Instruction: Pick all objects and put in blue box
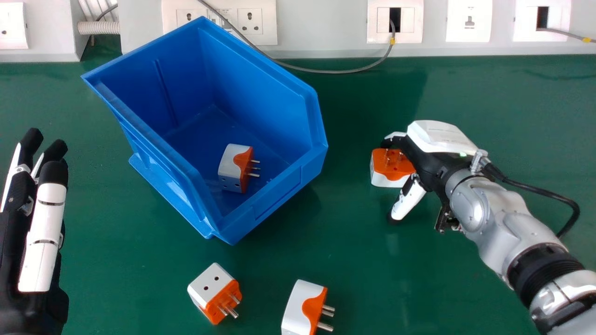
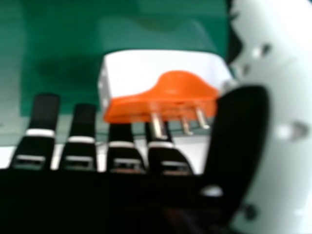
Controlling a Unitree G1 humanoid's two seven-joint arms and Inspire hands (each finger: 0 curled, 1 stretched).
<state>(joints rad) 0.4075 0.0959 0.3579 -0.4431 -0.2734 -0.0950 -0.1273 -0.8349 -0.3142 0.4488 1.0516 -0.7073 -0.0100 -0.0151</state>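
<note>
At the right of centre in the head view is my right hand, its fingers and thumb around a white and orange plug adapter, pins up towards the palm. In the right hand view, my right hand has its thumb against one end of the adapter, which hides some fingertips. One adapter lies inside the blue box. Two more lie on the table: one in front of the box, another at the near edge of view. My left hand is held up at the left, fingers straight.
The green table runs back to a pale panel with wall sockets. A grey cable loops down behind the box onto the table. Open green surface separates the box from my right hand.
</note>
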